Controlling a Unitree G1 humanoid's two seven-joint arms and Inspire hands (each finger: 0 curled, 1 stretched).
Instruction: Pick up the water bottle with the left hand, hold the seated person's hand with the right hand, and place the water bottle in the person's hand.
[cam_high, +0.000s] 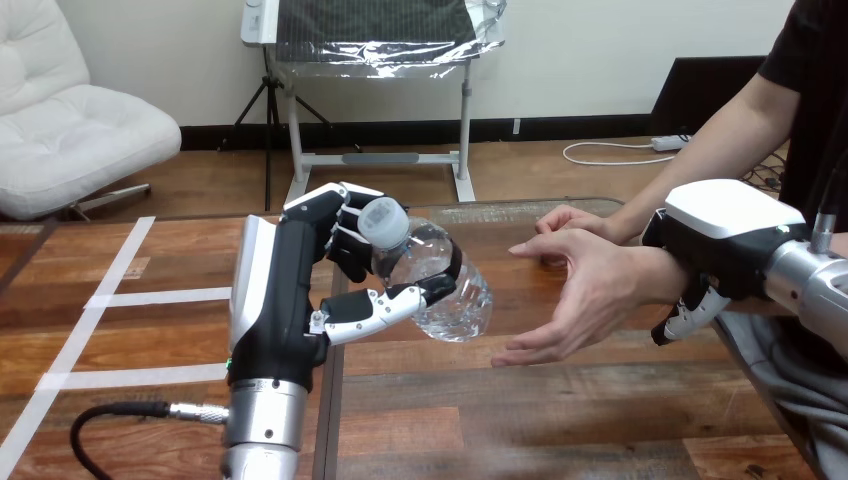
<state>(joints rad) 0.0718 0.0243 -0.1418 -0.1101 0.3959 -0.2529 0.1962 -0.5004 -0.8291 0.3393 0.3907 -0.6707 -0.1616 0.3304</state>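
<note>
Above the middle of the wooden surface (500, 420), the left hand (290, 290) has its fingers (400, 300) grasping the clear plastic white-capped water bottle (450, 295), base pointing right toward the person's open hand (590, 290) nearby, whose wrist the right hand (715, 240) touches, grip undeterminable.

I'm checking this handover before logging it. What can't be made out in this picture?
- Head view: whether the right hand actually grips the person's wrist; the hand's own white back covers the contact.
- Head view: the far side of the water bottle, wrapped by the left hand; how full the clear bottle is cannot be told.
- Head view: the person's farther hand, mostly behind the nearer hand.
</note>
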